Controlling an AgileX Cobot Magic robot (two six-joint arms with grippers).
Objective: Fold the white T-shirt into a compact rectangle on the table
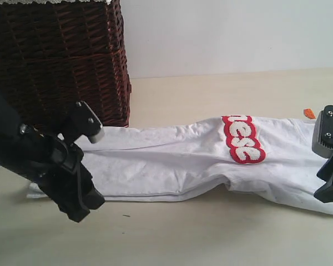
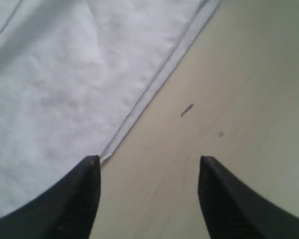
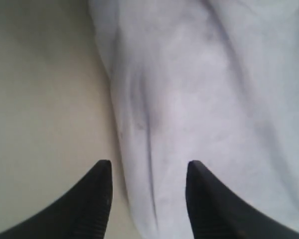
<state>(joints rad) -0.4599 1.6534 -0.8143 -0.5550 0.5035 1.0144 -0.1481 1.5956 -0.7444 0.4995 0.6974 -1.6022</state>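
**Beige table, white tee stretched out long, both claws holding nothing**

So the pale table [image 1: 211, 238] has the white T-shirt [image 1: 172, 160] lying across it as a long, flattish strip, rumpled toward the right end. Its fuzzy lettering with the red outline [image 1: 243, 138] faces up, right of the middle. A dark wicker basket [image 1: 61, 61] sits at the back left, just beside the shirt's far edge.

The left gripper [image 2: 149, 162] is down at the shirt's left end with its jaws spread. Only bare table lies between them, and the hem runs right up to one fingertip [image 2: 89, 172]. There's a tiny dark speck [image 2: 187, 110] on the table nearby.

The right gripper [image 3: 148, 164] hangs over the shirt's other end with its jaws parted too. The edge of the fabric lies under the gap, not pinched as far as I can see
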